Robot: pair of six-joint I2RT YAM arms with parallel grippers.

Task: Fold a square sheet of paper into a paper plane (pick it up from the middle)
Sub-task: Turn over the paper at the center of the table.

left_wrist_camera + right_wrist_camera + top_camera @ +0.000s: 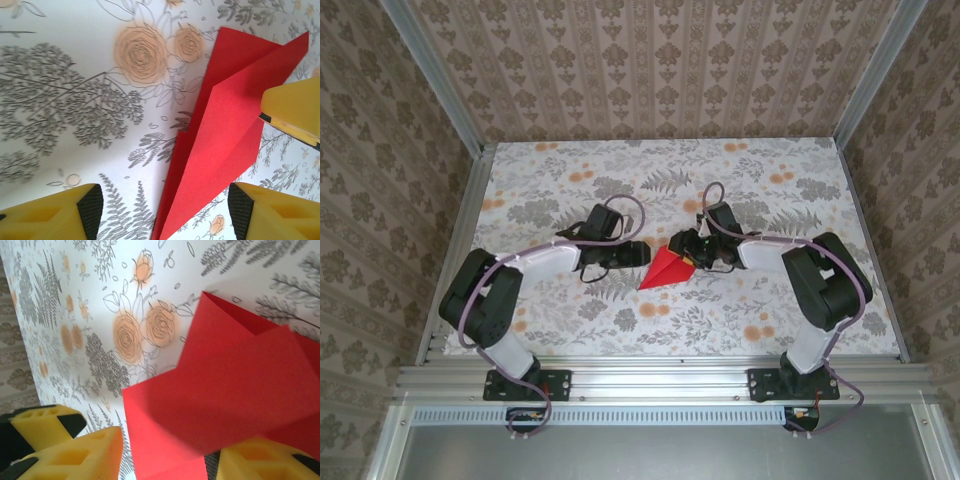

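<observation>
Lying mid-table on the floral-print tabletop [770,300], the creased bright red paper sheet [668,268] sits between 2 spread, empty jaws: left gripper [160,212] and right gripper [167,455]. Closing unevenly could drag it, skewing the crease.

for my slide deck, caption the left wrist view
folded bright red paper sheet lies on the floral tabletop between the left gripper's open yellow fingers

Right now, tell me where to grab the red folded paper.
Take the red folded paper by its wide end, where a loose flap seems lifted off the table, coming from the right with the right hand; the pointed end lies flat.
</observation>
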